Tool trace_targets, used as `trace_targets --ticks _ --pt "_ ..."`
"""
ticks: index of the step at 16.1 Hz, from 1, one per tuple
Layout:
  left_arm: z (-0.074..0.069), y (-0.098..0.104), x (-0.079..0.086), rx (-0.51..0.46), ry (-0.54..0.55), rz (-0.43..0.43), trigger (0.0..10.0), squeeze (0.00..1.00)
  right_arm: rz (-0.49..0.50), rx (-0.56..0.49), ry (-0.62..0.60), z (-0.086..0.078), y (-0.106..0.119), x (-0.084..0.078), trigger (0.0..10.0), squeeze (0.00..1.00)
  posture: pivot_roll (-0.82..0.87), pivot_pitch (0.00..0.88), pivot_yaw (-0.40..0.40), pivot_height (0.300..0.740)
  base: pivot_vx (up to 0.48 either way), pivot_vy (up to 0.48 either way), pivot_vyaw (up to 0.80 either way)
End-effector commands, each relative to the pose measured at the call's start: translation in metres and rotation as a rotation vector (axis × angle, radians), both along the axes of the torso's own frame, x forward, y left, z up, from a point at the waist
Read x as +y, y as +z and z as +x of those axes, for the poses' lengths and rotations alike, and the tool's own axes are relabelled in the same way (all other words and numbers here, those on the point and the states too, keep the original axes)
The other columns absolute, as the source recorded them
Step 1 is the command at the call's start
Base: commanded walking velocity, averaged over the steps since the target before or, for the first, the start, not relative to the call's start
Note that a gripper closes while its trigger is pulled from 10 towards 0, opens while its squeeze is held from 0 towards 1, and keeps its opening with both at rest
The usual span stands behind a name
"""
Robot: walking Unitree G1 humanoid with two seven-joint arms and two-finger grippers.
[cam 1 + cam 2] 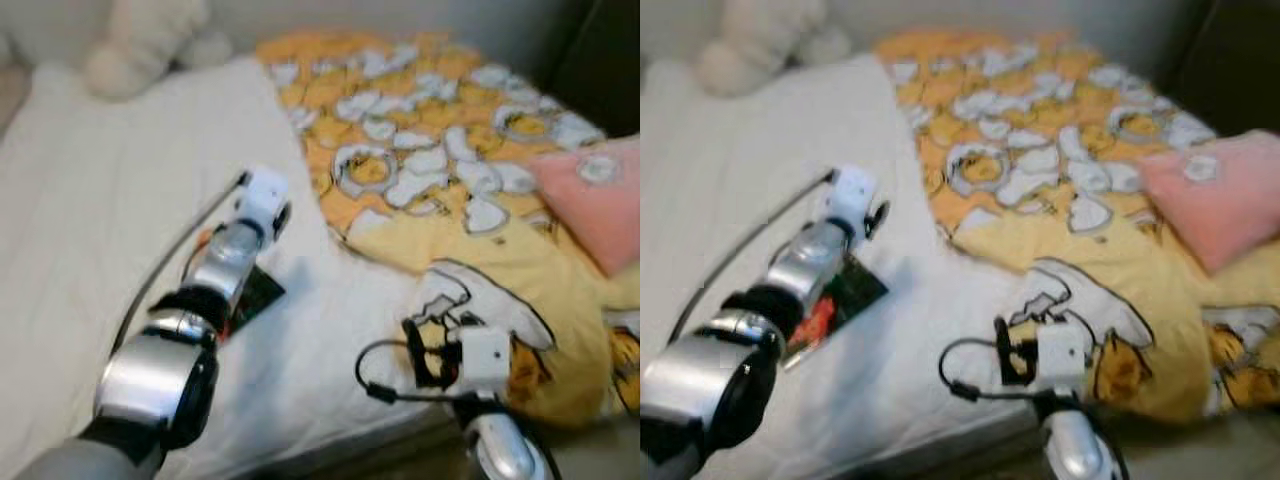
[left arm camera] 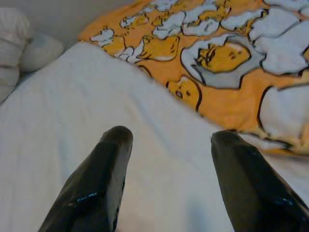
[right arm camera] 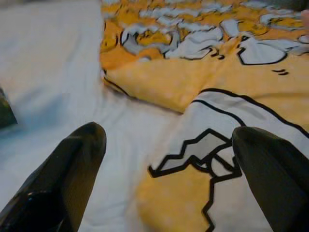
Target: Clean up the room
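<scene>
A white-sheeted bed [image 1: 120, 200] lies before me, with a yellow cartoon-print blanket [image 1: 440, 130] rumpled over its right half. A dark flat packet [image 1: 258, 295] lies on the sheet, partly under my left arm. My left gripper [image 2: 171, 137] hovers open over the bare sheet near the blanket's edge, with nothing between its fingers. Near the bed's front edge my right gripper [image 3: 171, 133] is open over a folded corner of the blanket, holding nothing. Both eye views are blurred.
A pink pillow [image 1: 600, 200] rests on the blanket at the right. A white plush toy [image 1: 140, 45] sits at the far left corner of the bed against the wall. The bed's front edge [image 1: 400, 430] runs just before me.
</scene>
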State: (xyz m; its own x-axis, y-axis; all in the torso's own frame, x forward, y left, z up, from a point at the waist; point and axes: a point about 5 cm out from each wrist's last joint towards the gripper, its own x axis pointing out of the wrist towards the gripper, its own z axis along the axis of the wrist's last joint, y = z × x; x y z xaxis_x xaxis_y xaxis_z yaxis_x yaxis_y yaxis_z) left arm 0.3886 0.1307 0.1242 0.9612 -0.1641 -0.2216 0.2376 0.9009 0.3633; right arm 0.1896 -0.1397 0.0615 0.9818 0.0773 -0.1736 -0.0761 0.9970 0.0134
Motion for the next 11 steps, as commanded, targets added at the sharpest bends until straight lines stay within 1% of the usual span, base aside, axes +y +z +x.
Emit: trace_targets --ticks 1,3,5,6,7,8,9,10,11 --pt "-0.004 -0.012 0.014 0.048 0.058 0.04 10.0 0.0 0.001 -0.009 0.004 -0.005 0.005 0.003 10.0 0.0 -0.14 0.0 0.052 0.74 0.0 0.0 0.0" --pt "-0.003 -0.012 0.016 0.054 0.128 0.054 10.0 0.0 -0.004 0.022 -0.001 -0.02 0.005 0.002 10.0 0.0 -0.18 0.035 0.048 0.74 0.0 0.0 0.0" --pt "-0.002 -0.012 0.016 0.069 0.179 -0.004 10.0 0.0 -0.001 0.054 -0.005 -0.036 0.005 0.002 10.0 0.0 -0.2 0.072 0.046 0.74 0.0 0.0 0.0" --pt "-0.003 -0.014 0.008 0.091 0.161 -0.032 10.0 0.0 0.001 0.074 -0.009 -0.045 0.007 0.003 10.0 0.0 -0.21 0.092 0.045 0.74 0.0 0.0 0.0" --pt "-0.004 -0.017 0.006 0.114 0.165 -0.027 10.0 0.16 0.002 0.088 -0.009 -0.051 0.006 0.004 10.0 0.0 -0.22 0.108 0.046 0.74 0.0 0.0 0.0" --pt "-0.005 -0.018 0.007 0.118 0.178 -0.025 10.0 0.16 0.002 0.093 -0.01 -0.053 0.007 0.004 10.0 0.0 -0.23 0.111 0.047 0.74 0.0 0.0 0.0" --pt "-0.005 -0.019 0.014 0.126 0.244 -0.064 10.0 0.11 0.004 0.101 -0.014 -0.058 0.008 0.005 10.0 0.0 -0.24 0.123 0.048 0.74 0.0 0.0 0.0" --pt "-0.004 -0.017 0.02 0.12 0.28 -0.09 10.0 1.0 0.003 0.109 -0.017 -0.061 0.009 0.004 10.0 0.0 -0.24 0.13 0.044 0.74 0.0 0.0 0.0" --pt "-0.004 -0.015 0.029 0.107 0.338 -0.083 10.0 1.0 0.0 0.122 -0.018 -0.066 0.011 0.003 10.0 0.0 -0.25 0.141 0.038 0.74 0.0 0.0 0.0"
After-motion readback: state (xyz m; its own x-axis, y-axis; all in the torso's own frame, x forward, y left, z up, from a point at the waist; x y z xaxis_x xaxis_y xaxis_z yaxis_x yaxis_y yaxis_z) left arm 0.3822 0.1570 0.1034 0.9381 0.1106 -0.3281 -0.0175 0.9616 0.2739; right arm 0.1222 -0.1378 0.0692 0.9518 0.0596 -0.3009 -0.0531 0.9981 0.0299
